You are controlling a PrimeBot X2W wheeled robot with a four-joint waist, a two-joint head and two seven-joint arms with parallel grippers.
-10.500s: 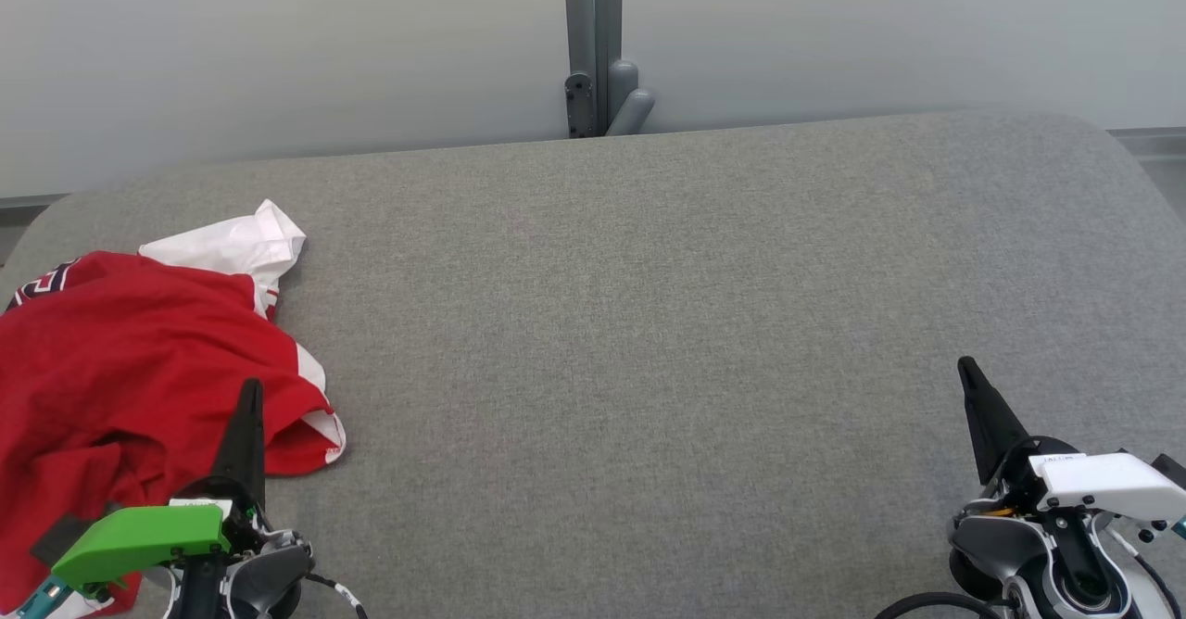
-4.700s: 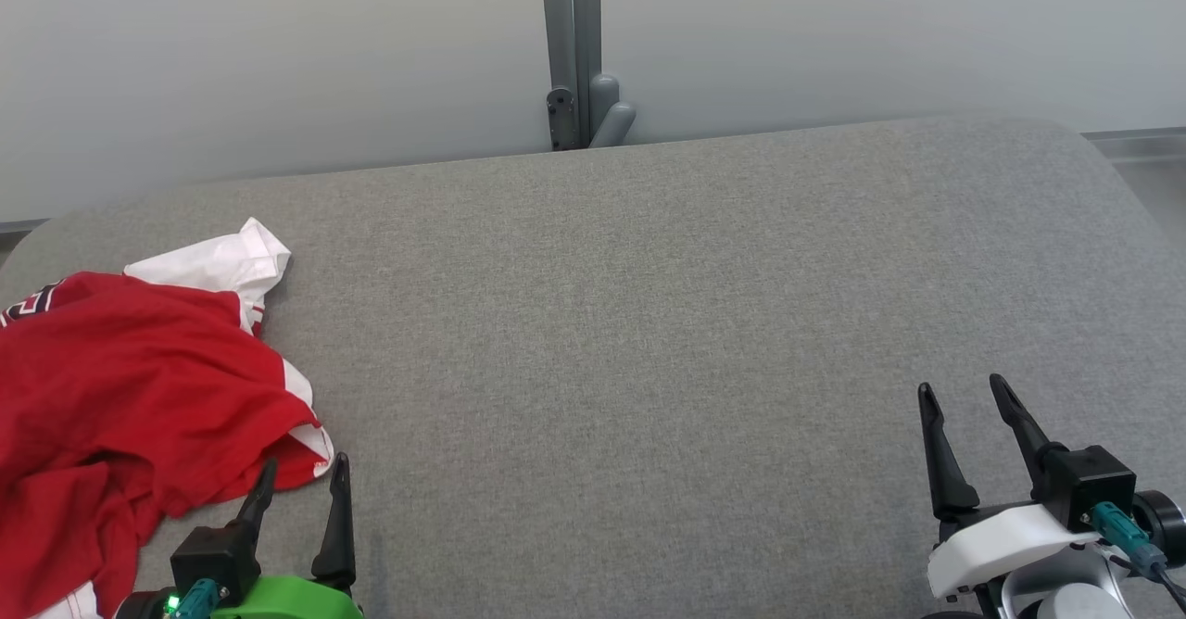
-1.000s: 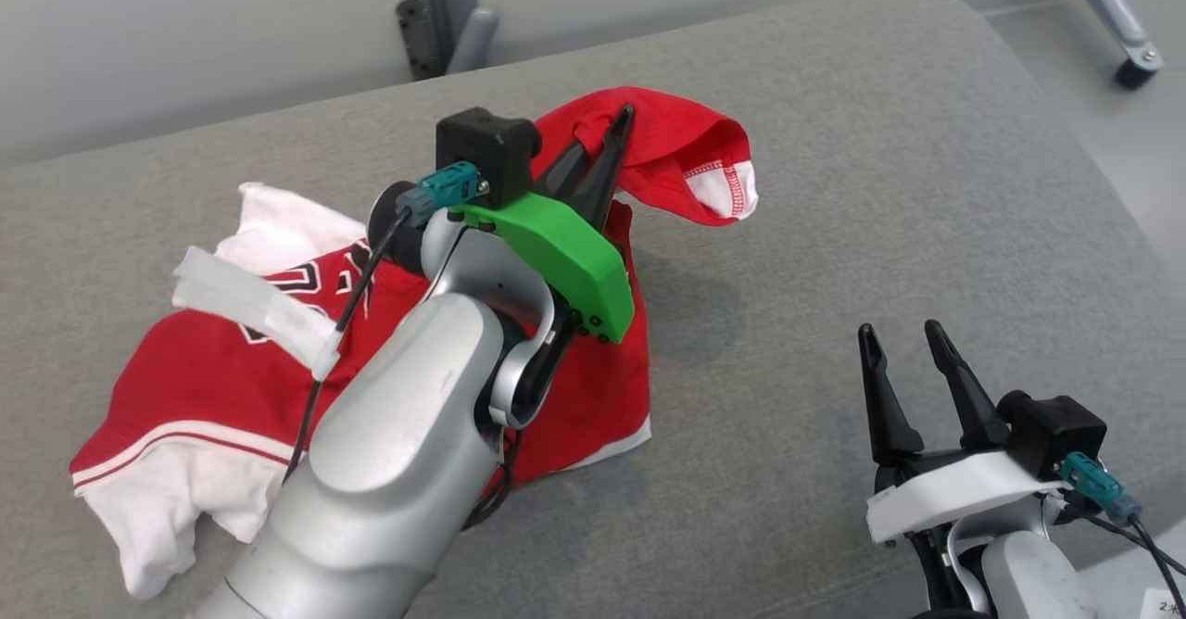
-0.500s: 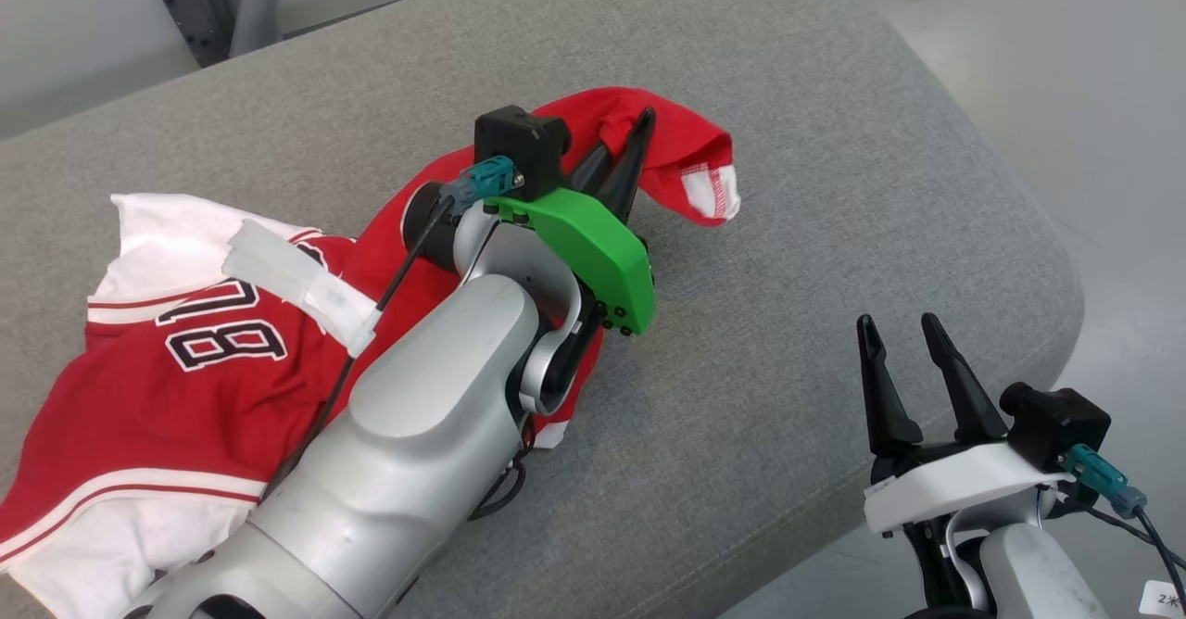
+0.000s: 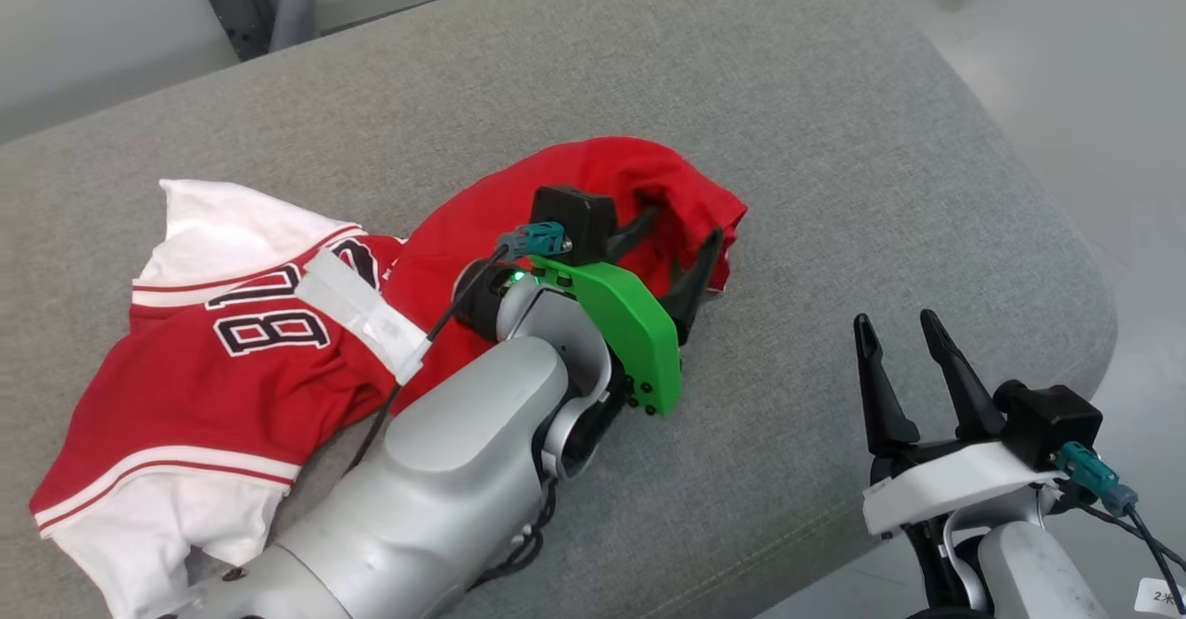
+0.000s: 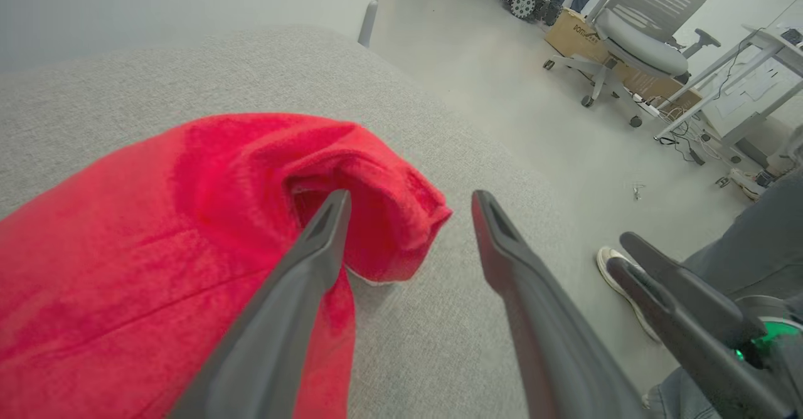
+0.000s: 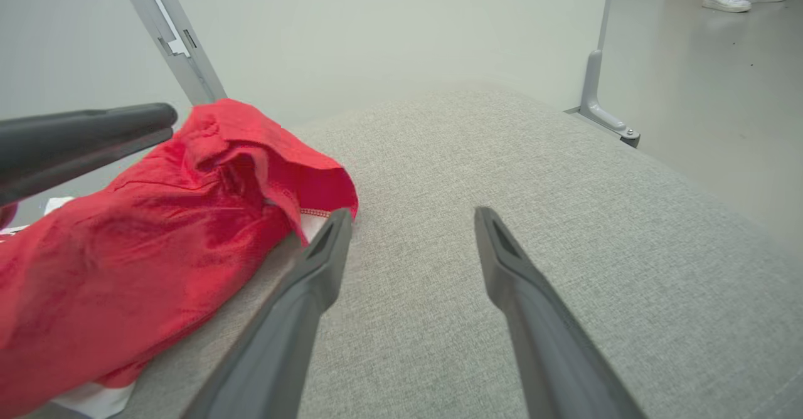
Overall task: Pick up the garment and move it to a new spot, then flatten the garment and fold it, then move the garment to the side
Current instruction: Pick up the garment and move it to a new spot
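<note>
The garment [image 5: 232, 369], a red jersey with white sleeves and trim and a dark number outlined in white, lies crumpled on the left and middle of the grey fabric-covered counter [image 5: 788, 137]. Its white parts are toward the left edge, and a bunched red fold reaches toward the centre. The left gripper [image 5: 684, 227], behind its green cover, sits at that red fold with its jaws spread wide and nothing clamped between them. In the left wrist view one of its fingers [image 6: 313, 249] lies against the rolled edge of the red cloth [image 6: 157, 218], and the other stands over bare counter just beside it. Further right, well apart from the cloth, the right gripper [image 5: 894, 319] hovers near the counter's front right corner, fingers pointing up the view. Its jaws are parted and empty, as the right wrist view [image 7: 412, 212] shows, with grey fabric between them and the red fold [image 7: 157, 218] off to their left.
</note>
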